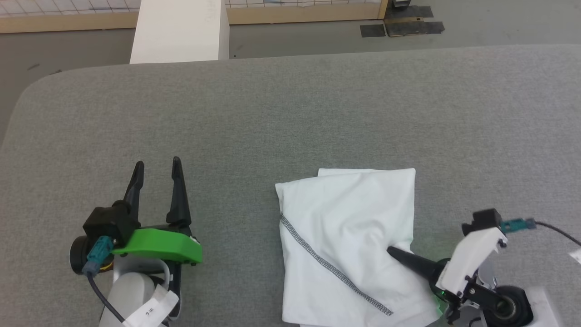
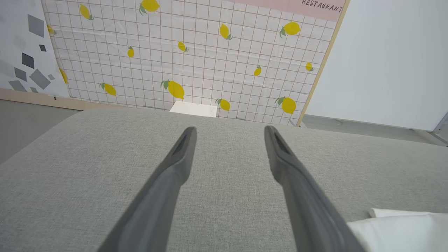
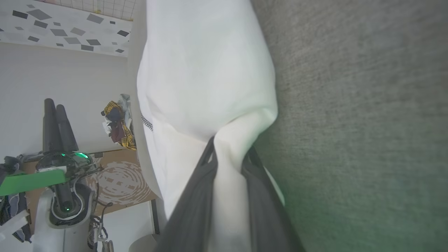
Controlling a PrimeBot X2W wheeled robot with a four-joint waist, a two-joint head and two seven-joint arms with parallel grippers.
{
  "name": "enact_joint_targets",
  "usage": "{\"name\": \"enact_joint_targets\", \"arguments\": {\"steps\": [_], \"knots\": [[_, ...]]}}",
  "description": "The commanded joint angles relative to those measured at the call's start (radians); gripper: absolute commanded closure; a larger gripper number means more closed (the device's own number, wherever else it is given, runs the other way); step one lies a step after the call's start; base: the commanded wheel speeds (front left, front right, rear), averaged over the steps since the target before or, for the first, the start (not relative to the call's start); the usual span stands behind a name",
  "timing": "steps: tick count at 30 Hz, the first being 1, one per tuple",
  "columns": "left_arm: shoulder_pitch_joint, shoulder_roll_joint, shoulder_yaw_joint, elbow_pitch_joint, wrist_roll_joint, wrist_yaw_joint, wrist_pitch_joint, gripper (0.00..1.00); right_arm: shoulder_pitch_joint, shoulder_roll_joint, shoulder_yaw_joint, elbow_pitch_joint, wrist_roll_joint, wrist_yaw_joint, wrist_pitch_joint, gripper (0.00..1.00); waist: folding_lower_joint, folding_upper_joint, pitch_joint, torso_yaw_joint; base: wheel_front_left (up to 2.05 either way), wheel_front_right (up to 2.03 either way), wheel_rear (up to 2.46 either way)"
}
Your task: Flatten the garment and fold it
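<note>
Garment (image 1: 349, 236) lay on grey table (image 1: 272, 113), near front edge, right of centre. Already compact, roughly square packet; dark zigzag seam (image 1: 317, 259) ran diagonally across top.

Right gripper (image 1: 390, 250) reached in from right. Fingers nearly closed, pinching bunched fabric at packet's right side; puckers radiated from grip.

Left gripper (image 1: 157, 165) over bare table, apart from garment. Fingers spread wide, holding nothing.

Judged: late folding step, last fold or tidy-up. Next move likely called for carrying pinched layer across without dragging packet, then release and smoothing.
</note>
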Motion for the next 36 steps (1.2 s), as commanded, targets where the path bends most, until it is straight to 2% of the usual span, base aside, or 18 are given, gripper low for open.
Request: {"name": "enact_joint_targets", "arguments": {"steps": [1, 4, 9, 15, 19, 26, 31, 36], "knots": [[-0.012, -0.002, 0.005, -0.003, 0.009, 0.002, -0.004, 0.0, -0.022, 0.004, 0.01, -0.011, -0.038, -0.001, 0.008, 1.0, 0.0, 0.0, 0.003, -0.007, 0.0, 0.0, 0.0], [-0.006, -0.002, 0.018, -0.012, 0.017, 0.002, -0.004, 0.0, -0.054, -0.028, 0.049, -0.052, -0.189, -0.001, 0.014, 1.0, 0.0, 0.0, 0.009, -0.03, 0.0, 0.0, 0.0], [-0.006, 0.001, 0.024, -0.024, 0.03, -0.01, -0.004, 0.0, -0.134, -0.124, 0.161, -0.098, -0.428, -0.001, 0.006, 1.0, 0.0, 0.0, 0.028, -0.098, 0.0, 0.0, 0.0], [-0.02, 0.007, 0.022, -0.031, 0.049, -0.02, -0.004, 0.0, -0.25, -0.236, 0.271, -0.073, -0.568, -0.001, 0.005, 1.0, 0.0, 0.0, 0.055, -0.203, 0.0, 0.0, 0.0], [-0.035, 0.012, 0.015, -0.045, 0.065, -0.024, -0.004, 0.0, -0.329, -0.295, 0.294, -0.023, -0.621, -0.001, -0.026, 1.0, 0.0, 0.0, 0.085, -0.275, 0.0, 0.0, 0.0], [-0.074, 0.041, -0.004, -0.068, 0.094, -0.03, -0.002, 0.0, -0.455, -0.333, 0.244, 0.107, -0.703, -0.001, -0.124, 1.0, 0.0, 0.0, 0.158, -0.372, 0.0, 0.0, 0.0], [-0.113, 0.069, -0.019, -0.098, 0.113, -0.033, 0.026, 0.0, -0.546, -0.301, 0.117, 0.222, -0.781, -0.001, -0.241, 1.0, 0.0, 0.0, 0.226, -0.413, 0.0, 0.0, 0.0], [-0.138, 0.1, -0.024, -0.145, 0.128, -0.035, 0.067, 0.0, -0.623, -0.274, -0.014, 0.325, -0.875, -0.001, -0.349, 1.0, 0.0, 0.0, 0.288, -0.423, 0.0, 0.0, 0.0]]}}
